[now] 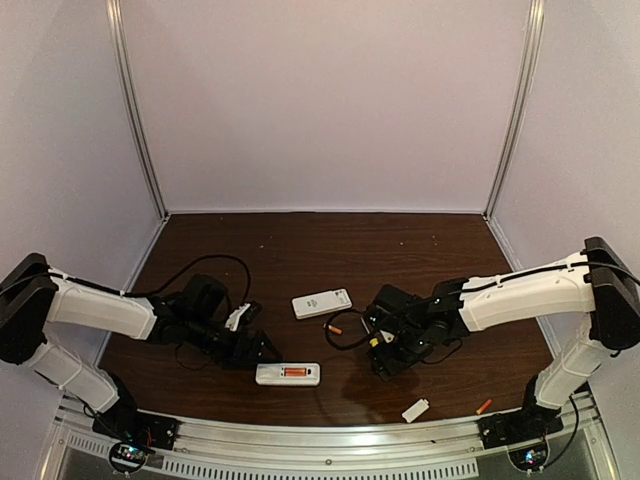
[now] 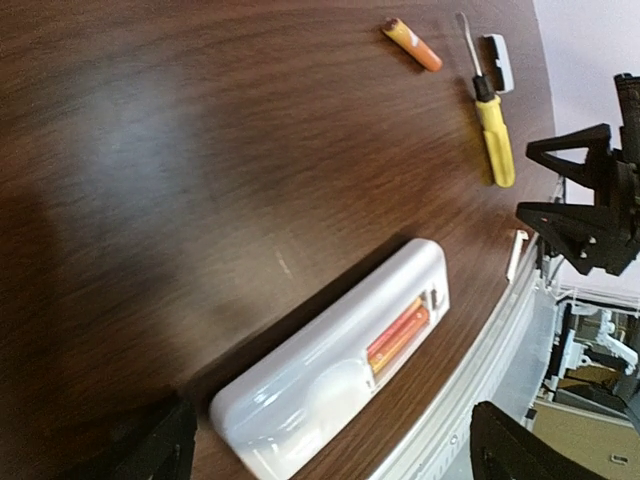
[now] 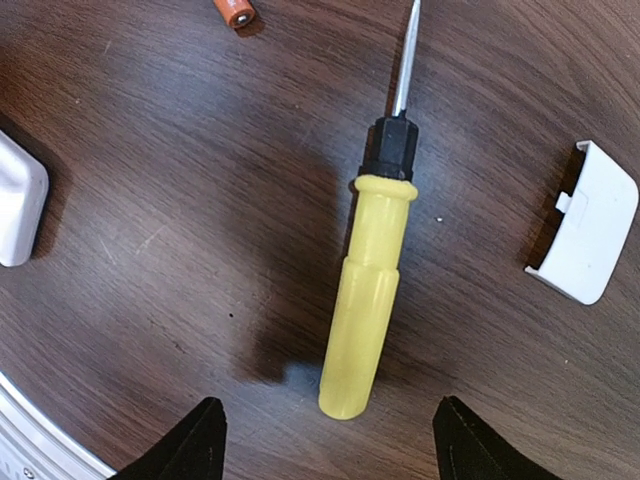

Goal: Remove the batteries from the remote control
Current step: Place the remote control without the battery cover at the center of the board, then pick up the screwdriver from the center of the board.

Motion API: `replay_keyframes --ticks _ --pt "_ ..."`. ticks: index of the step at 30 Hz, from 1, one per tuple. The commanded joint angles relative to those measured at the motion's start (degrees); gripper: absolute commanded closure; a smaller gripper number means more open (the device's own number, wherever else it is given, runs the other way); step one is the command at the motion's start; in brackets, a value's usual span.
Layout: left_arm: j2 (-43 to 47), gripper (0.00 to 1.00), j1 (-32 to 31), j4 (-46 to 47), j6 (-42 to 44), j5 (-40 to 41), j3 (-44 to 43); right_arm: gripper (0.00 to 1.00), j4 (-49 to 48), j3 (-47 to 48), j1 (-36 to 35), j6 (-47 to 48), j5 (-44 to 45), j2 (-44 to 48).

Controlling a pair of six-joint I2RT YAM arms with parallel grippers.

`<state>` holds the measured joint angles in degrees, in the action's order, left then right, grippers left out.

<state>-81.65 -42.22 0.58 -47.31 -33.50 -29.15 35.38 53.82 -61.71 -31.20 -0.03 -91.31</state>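
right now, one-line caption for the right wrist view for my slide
Open right gripper hovers over the yellow-handled screwdriver, a white cover beside it, a loose battery beyond.

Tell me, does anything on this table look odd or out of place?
Nothing looks broken, but bits lie scattered: one remote lies open with batteries showing, while a loose battery, a screwdriver and a white cover lie apart nearby.

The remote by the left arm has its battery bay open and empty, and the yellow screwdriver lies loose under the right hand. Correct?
Not empty: the left wrist view shows orange-red batteries in the open bay of the remote. The screwdriver does lie loose below the right hand.
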Motion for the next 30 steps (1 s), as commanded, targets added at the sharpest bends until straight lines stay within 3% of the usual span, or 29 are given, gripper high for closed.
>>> replay_keyframes --ticks 1,9,30 --pt "3.93 0.03 0.41 -10.21 3.17 9.61 -2.49 0.29 -2.01 -0.41 0.16 1.3 0.19 -1.45" --pt "12.7 0.03 0.91 -17.88 4.38 17.97 -3.91 0.4 -3.52 -0.75 1.51 1.84 0.21 -3.31" --pt "18.81 0.03 0.91 -19.25 4.4 20.18 -6.83 0.82 -7.18 -4.1 3.79 2.56 -3.88 -2.59"
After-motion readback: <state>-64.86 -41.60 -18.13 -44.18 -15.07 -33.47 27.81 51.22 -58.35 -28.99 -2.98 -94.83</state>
